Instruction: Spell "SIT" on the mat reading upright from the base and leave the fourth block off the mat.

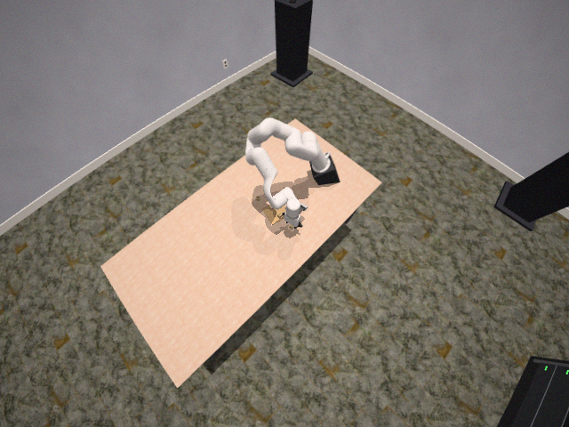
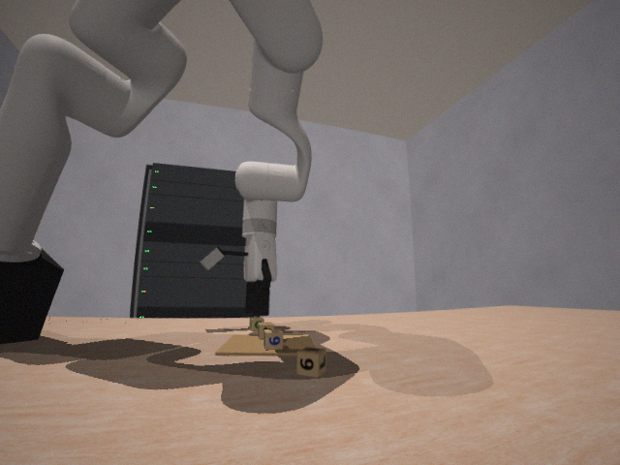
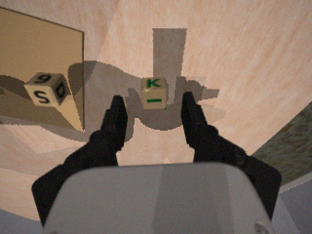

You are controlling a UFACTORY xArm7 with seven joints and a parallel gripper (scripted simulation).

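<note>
My gripper point(image 3: 153, 104) point(image 2: 258, 295) point(image 1: 293, 224) is open and points straight down. It hangs a little above a wooden block with a green K point(image 3: 155, 93) point(image 2: 256, 324), one finger on each side and clear of it. The K block lies on the bare table, just off the tan mat point(image 3: 29, 44) point(image 2: 240, 346). A block with a black S point(image 3: 46, 89) lies on the mat near its edge. In the exterior view, a block with a blue figure point(image 2: 273, 340) sits on the mat. Another with a black figure point(image 2: 311, 362) lies nearest the camera.
The light wooden table point(image 1: 183, 276) point(image 2: 450, 400) stands on a carpeted floor, and its edge runs close on the right in the wrist view. The arm's black base point(image 1: 325, 173) point(image 2: 22, 294) stands at the table's far end. A dark rack point(image 2: 190, 240) stands beyond the table.
</note>
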